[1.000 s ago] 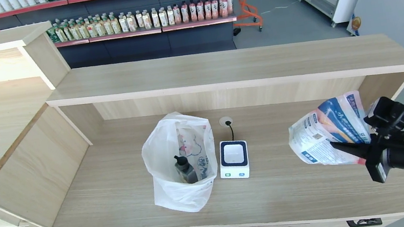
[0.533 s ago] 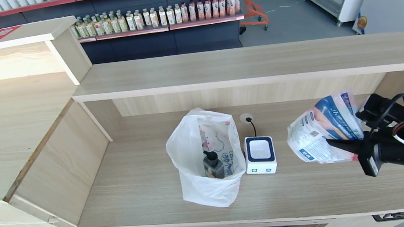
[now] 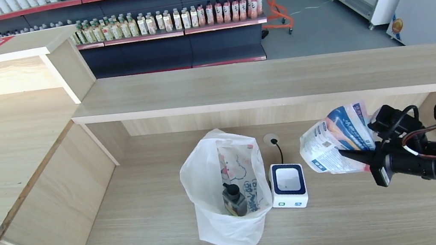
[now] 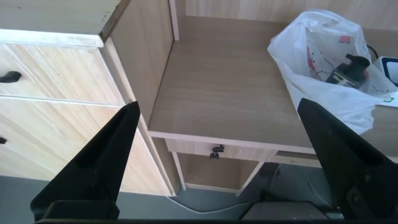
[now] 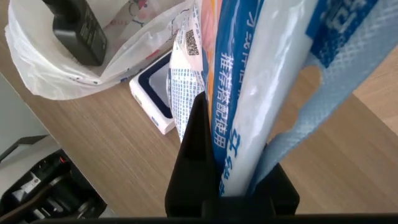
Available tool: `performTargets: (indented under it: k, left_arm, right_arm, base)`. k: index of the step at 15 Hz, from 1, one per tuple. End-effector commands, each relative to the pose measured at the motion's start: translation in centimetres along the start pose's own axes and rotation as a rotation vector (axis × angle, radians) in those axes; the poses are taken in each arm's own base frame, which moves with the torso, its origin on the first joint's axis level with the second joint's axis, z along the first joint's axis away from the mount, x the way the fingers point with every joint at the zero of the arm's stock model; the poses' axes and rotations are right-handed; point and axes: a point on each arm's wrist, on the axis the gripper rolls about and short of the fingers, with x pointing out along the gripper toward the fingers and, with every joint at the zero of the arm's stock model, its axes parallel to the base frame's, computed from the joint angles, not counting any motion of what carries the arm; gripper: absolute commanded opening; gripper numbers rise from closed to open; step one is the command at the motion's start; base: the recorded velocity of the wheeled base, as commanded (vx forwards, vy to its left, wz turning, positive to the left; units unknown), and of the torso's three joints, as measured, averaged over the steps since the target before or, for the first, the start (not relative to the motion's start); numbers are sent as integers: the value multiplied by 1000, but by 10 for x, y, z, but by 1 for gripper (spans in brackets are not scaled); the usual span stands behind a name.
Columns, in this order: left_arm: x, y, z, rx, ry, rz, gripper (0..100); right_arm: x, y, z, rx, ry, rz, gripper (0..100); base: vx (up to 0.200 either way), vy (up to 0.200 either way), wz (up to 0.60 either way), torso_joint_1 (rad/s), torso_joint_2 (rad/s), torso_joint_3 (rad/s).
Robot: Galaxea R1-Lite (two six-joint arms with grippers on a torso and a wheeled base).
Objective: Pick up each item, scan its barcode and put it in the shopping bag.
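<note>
"Clamping on what, those right fingers [image 5: 198, 140]?"

"On a soft blue and white packet [image 3: 335, 139]. The right gripper [image 3: 352, 153] had it pinched by one lower edge, and the rest of it stood up and outward from the jaws."

"Where was it?"

"In the air over the right half of the counter [image 3: 150, 219], clear of the wood. It hung near the scanner [image 3: 288, 179] but well above it, toward the right edge."

"How would it handle?"

"Floppy, I judged. It looked like thin plastic film, smooth and likely slippery, and not heavy. Held by an edge it could sag or twist, so the flat sealed border seemed the safest place to hold it. Squeezing the middle would only crumple it. A printed code sat on its white face, on the side toward the scanner."

"And the bag?"

"The white shopping bag [image 3: 222, 191] stood open at mid-counter, just beside the scanner on its left. A dark bottle [image 3: 234, 200] was already inside."

"The other arm?"

"The left gripper [image 4: 217, 106] hung out past the counter's front left corner. Its fingers were spread wide with nothing between them."
</note>
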Motion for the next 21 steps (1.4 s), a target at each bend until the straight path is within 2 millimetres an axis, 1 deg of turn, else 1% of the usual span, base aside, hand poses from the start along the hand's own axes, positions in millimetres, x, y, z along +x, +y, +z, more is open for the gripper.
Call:
performTargets:
  k: [1,4,7,9,12,13,14,16,19,21]
  left_arm:
    - [0,0,0,0,0,1,100]
    - [0,0,0,0,0,1,100]
    - [0,0,0,0,0,1,100]
    - [0,0,0,0,0,1,100]
    - [0,0,0,0,0,1,100]
    - [0,0,0,0,0,1,100]
    - [0,0,0,0,0,1,100]
    - [0,0,0,0,0,1,100]
    - [0,0,0,0,0,1,100]
    - [0,0,0,0,0,3,100]
  right_arm:
    - [21,1,-18,20,36,39,0]
    - [33,5,-32,-11,25,71,0]
    - [47,9,-48,-135,-12,133,0]
    - [56,10,-54,-204,-38,140,0]
    - [72,13,-57,-267,-88,157,0]
    - [80,16,-58,-289,-107,166,0]
    - [83,18,-58,-296,-114,165,0]
    - [94,27,-61,-320,-151,171,0]
    - [105,36,-66,-354,-181,177,0]
    - [110,38,-70,-361,-182,178,0]
  base:
    - [0,0,0,0,0,0]
    - [0,0,0,0,0,0]
    - [0,0,0,0,0,0]
    - [0,0,0,0,0,0]
    - [0,0,0,0,0,0]
    - [0,0,0,0,0,0]
    - [0,0,0,0,0,0]
    - [0,0,0,0,0,0]
    - [0,0,0,0,0,0]
    - [0,0,0,0,0,0]
